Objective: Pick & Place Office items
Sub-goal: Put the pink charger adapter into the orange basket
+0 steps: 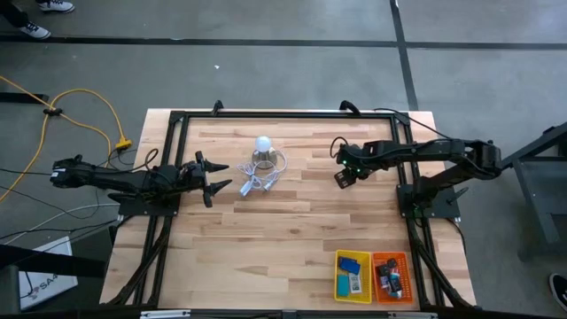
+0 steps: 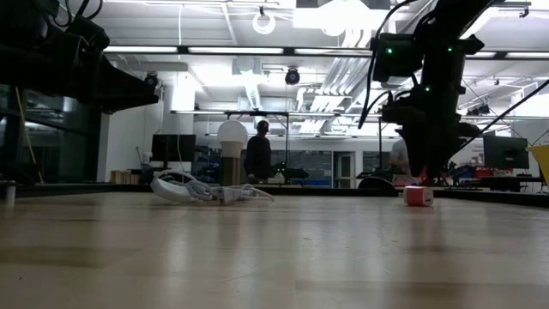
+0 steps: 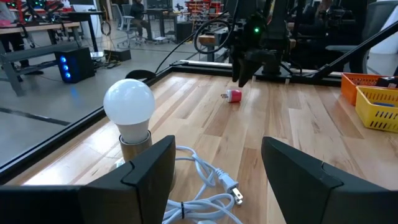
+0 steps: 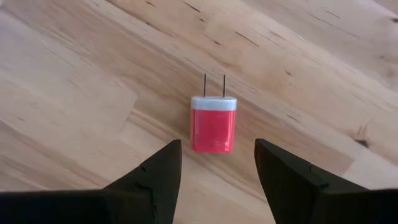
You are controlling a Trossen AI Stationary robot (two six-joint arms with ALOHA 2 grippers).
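Pink plug cube (image 4: 213,127), glossy, two metal prongs, on wood-grain table (image 4: 93,74); right gripper (image 4: 217,180) jaws released above.

pink cube (image 4: 213,124): plug-in charger block, white cap, two metal prongs | lying flat on the tabletop (image 1: 292,221), toward its right-rear part | other office items (image 1: 370,276): blue, dark and mixed pieces piled by the front-right corner

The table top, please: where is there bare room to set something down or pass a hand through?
Bare wood fills the near half of the table, from its left edge to the yellow tray and orange tray. It is crowded in the far half: the left gripper by the bulb lamp with its cord, the right gripper over the pink plug.
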